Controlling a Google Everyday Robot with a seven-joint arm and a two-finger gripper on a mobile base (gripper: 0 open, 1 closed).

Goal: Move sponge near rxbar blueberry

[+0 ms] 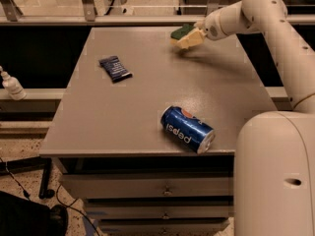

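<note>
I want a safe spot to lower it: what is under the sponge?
Only bare table and a shadow show beneath the sponge, which the gripper holds over the table's far side. The sponge's underside is hidden.

you see your white gripper (191, 37) over the back right of the grey table (147, 97), gripping the sponge (182, 32), pale yellow with a dark green top. the rxbar blueberry (115, 68) is dark blue with pale letters. the can (187, 129) is shiny blue with white letters.
</note>
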